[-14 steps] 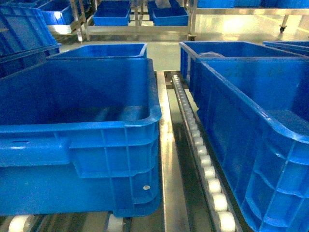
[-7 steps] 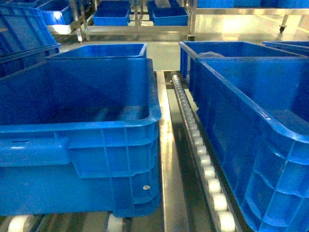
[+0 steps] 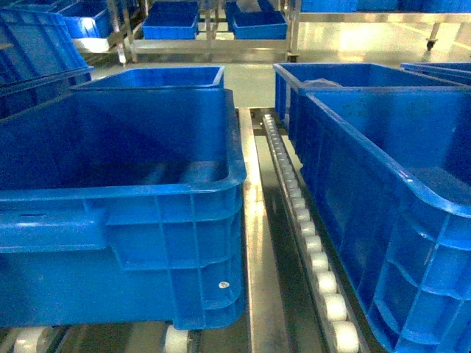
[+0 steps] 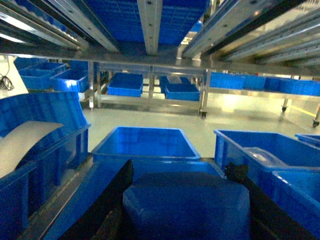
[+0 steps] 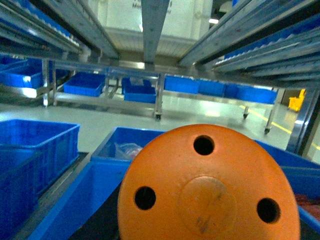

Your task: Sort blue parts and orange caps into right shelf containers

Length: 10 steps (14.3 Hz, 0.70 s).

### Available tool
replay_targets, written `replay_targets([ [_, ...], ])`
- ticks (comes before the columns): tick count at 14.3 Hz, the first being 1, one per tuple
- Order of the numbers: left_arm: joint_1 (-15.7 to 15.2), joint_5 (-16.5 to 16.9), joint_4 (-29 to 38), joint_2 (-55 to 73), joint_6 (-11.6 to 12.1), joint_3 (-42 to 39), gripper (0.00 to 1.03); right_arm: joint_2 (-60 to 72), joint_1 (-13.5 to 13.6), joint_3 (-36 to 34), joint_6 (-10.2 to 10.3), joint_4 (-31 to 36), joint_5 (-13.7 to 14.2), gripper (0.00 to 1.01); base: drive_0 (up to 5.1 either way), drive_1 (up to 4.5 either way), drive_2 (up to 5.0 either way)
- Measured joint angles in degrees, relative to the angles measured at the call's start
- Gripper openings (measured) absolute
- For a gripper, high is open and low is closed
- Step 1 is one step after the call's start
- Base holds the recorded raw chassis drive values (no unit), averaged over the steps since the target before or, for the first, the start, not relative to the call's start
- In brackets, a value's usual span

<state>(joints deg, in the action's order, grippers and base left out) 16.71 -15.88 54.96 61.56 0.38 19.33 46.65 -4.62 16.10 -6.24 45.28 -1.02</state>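
Both pieces are picked up but not yet dropped. The left gripper is clamped on a blue part, the right one seems to hold an orange cap, jaws hidden. The near right crate appears empty.

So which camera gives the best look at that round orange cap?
The right wrist view: the orange cap fills the foreground there, showing three holes in its face. The head view and the left wrist view don't show it at all.
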Motion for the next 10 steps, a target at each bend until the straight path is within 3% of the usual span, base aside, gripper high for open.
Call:
replay_targets([
  [2,-3.5,2.4,-3.5,20.1,-2.3,13.4,0.43,20.5,-0.3,9.1,1.0,1.8,-2.1,0.45,0.0,0.00,0.0],
  [4,-6.0,1.2,-6.8,34.7,-4.8,26.5,0.43,34.8,-0.4,17.1,1.7,2.4,-2.3,0.45,0.0,0.00,0.0],
  [5,-6.4,-0.2,-7.0,39.7,-4.9,32.4,0.52,40.3,-0.9,21.1,1.8,2.1,-2.9,0.47,0.0,0.00,0.0],
  [7,-6.1,-0.1,-7.4,41.2,-4.9,34.6,0.71,43.3,-1.1,22.6,1.9,1.8,-3.1,0.66,0.0,0.00,0.0],
  [9,-6.1,0.4,-6.9,41.2,-4.9,34.3,0.98,43.3,-1.0,23.1,1.9,1.6,-3.1,0.93,0.0,0.00,0.0],
  [10,-6.9,0.8,-6.4,41.2,-5.0,33.3,0.98,43.3,-1.0,23.2,1.9,1.4,-3.1,0.99,0.0,0.00,0.0],
])
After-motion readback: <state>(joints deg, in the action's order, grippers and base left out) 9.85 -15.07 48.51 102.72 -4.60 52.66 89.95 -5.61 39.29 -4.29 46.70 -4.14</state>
